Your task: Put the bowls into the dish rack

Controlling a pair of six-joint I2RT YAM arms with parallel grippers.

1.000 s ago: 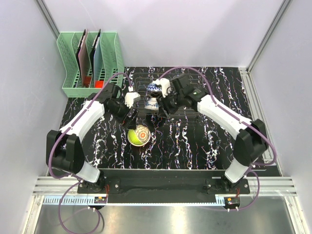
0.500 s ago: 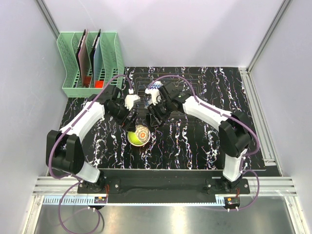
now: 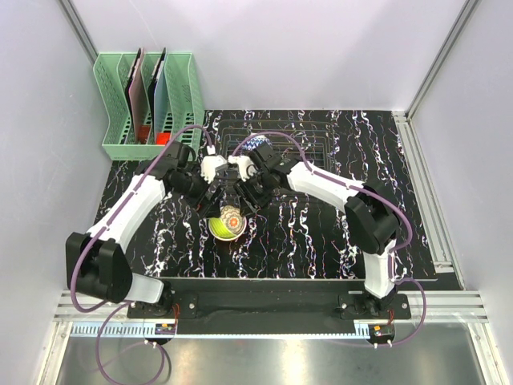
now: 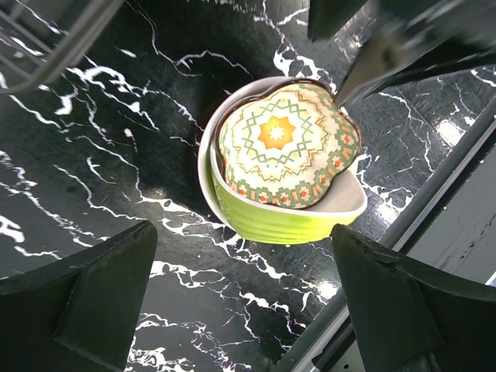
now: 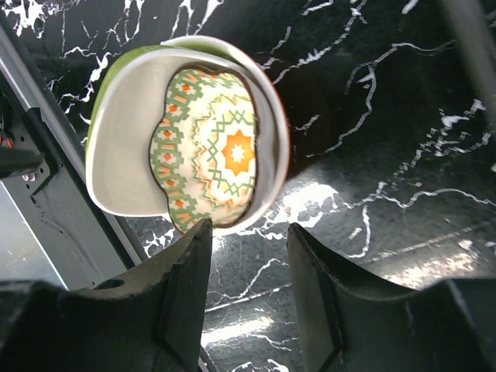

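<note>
The scalloped orange-and-green patterned bowl (image 4: 283,143) sits nested in the lime green round bowl (image 4: 287,223) on the black marbled desk (image 4: 93,178), short of the dark wire dish rack (image 3: 313,132). The left pincer (image 4: 244,283) gapes wide, empty; the right pincer (image 5: 249,260) hangs half open, empty — lower it astride one rim, then close gently.

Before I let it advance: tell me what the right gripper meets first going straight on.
Probably the near rim of the patterned bowl nested in the lime green bowl; depth is unclear.
</note>
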